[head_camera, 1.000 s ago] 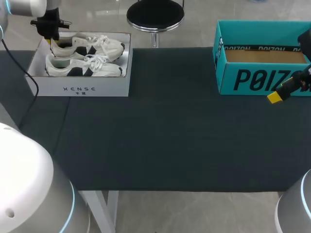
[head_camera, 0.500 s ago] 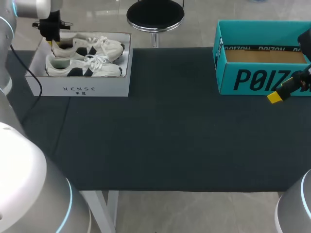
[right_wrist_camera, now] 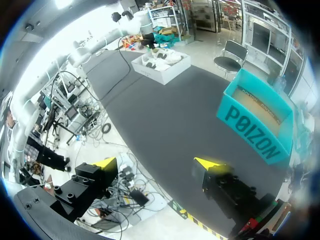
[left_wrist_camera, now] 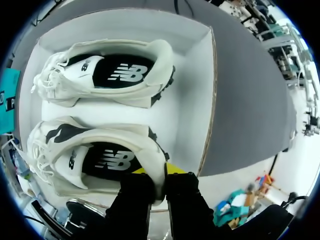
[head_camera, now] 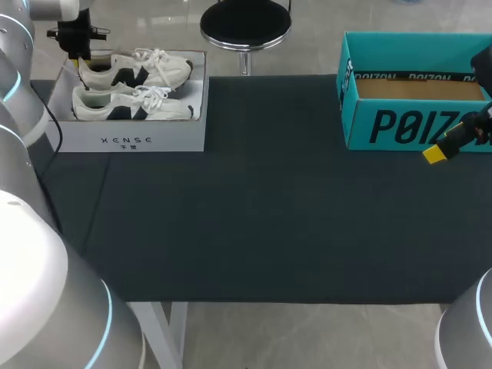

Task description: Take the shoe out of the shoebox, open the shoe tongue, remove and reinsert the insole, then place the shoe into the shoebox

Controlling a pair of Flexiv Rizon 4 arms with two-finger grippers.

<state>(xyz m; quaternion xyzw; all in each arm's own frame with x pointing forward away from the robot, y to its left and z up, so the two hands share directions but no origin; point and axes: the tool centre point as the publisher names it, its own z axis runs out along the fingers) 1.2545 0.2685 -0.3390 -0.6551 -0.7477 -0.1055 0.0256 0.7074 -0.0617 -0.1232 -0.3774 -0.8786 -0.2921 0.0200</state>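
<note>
"Where was the shoe (head_camera: 134, 69)?"

"In the white shoebox (head_camera: 131, 140), on the far side, next to the other shoe (head_camera: 131, 108). The left gripper (left_wrist_camera: 154, 170) had its fingers pinched on the heel rim, one inside and one outside."

"And the right gripper (right_wrist_camera: 156, 165)?"

"Spread wide with nothing in it, just in front of the teal box (head_camera: 400, 123)."
</note>
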